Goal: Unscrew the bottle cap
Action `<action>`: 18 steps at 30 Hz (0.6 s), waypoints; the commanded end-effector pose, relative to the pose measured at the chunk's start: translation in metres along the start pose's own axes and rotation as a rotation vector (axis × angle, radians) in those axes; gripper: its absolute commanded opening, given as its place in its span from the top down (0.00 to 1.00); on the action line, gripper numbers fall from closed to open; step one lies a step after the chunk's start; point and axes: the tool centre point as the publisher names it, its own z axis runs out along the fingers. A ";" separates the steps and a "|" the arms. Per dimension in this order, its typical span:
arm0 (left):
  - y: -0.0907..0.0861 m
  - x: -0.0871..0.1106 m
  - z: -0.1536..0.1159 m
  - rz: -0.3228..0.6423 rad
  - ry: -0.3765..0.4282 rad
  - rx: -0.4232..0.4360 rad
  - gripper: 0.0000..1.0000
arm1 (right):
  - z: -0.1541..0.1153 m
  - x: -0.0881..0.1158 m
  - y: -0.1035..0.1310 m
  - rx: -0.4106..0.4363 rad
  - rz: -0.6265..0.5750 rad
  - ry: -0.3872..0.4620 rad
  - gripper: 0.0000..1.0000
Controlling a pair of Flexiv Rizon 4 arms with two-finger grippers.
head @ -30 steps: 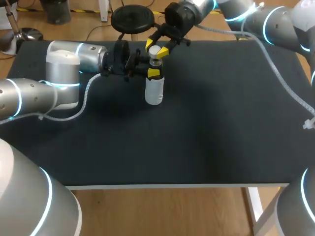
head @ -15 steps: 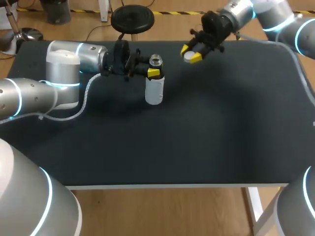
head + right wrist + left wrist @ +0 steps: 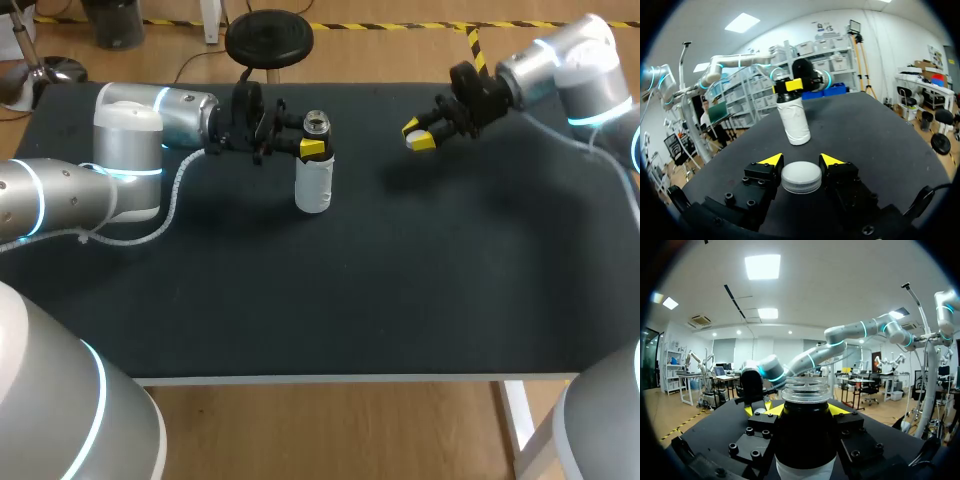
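A white bottle (image 3: 313, 182) stands upright at the table's far left-middle, its threaded neck (image 3: 317, 123) uncapped. My left gripper (image 3: 309, 147) comes in from the side and is shut on the bottle's dark shoulder (image 3: 805, 432), one yellow tip on each side. Off to the right, above the table's far right part, my right gripper (image 3: 419, 135) is shut on the white ribbed cap (image 3: 801, 178). In the right wrist view the bottle (image 3: 794, 119) stands well ahead of the held cap. The left wrist view shows my right gripper (image 3: 758, 410) beyond the open neck (image 3: 805, 390).
The black table top (image 3: 400, 280) spreads wide in front of and between the two grippers. My left arm (image 3: 130, 125) lies along the far left edge, with its cable (image 3: 170, 205) hanging down onto the table.
My right gripper has lifted the cap off the bottle's neck and carried it to the right, away from the bottle. The left gripper and the bottle have stayed still.
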 end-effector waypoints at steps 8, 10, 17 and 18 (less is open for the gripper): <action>0.001 -0.001 0.000 0.003 0.003 0.003 1.00 | 0.003 0.003 -0.017 -0.138 0.145 -0.293 0.00; 0.001 -0.001 0.000 0.003 0.003 0.003 0.96 | 0.000 0.002 -0.014 -0.130 0.170 -0.312 0.00; 0.001 -0.001 0.000 0.003 0.003 0.003 0.00 | -0.001 0.005 -0.010 -0.144 0.192 -0.321 0.00; 0.001 -0.001 0.000 0.003 0.003 0.003 0.00 | -0.001 0.005 -0.010 -0.144 0.192 -0.321 0.00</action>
